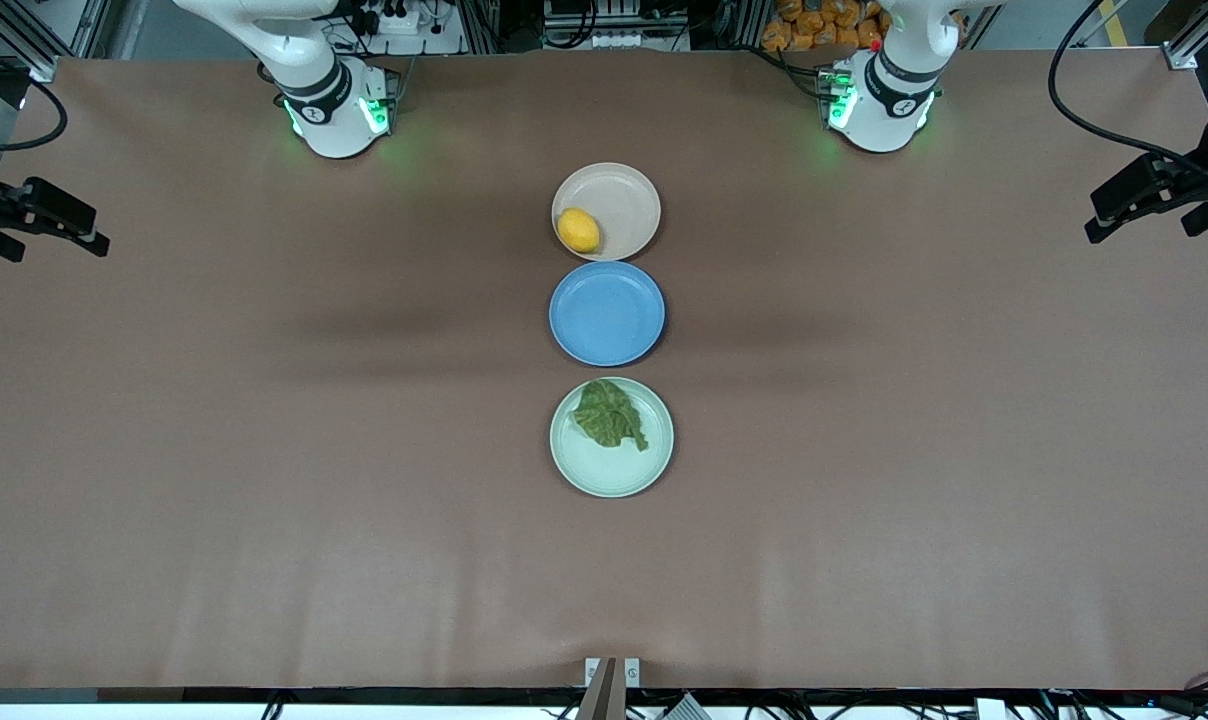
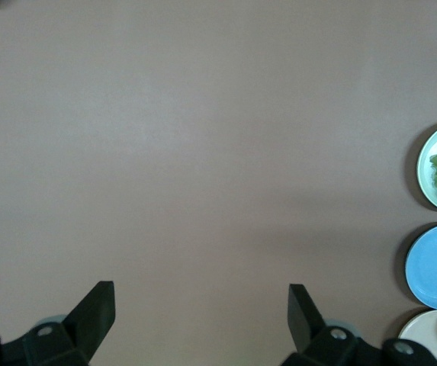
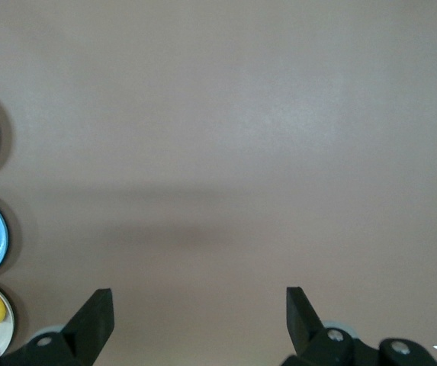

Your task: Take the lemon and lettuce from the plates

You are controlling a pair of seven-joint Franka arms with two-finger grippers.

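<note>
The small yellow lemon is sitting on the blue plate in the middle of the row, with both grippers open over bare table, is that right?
Not quite. The small yellow lemon sits on the round beige plate, farthest from the front camera, as the front view shows; the blue plate holds nothing. The left gripper and right gripper are indeed open over bare table.

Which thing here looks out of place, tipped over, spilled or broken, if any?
Nothing stands out. The lemon lies on the beige plate, the lettuce on the mint plate, the blue plate bare between them. Left gripper and right gripper wait open above bare table.
</note>
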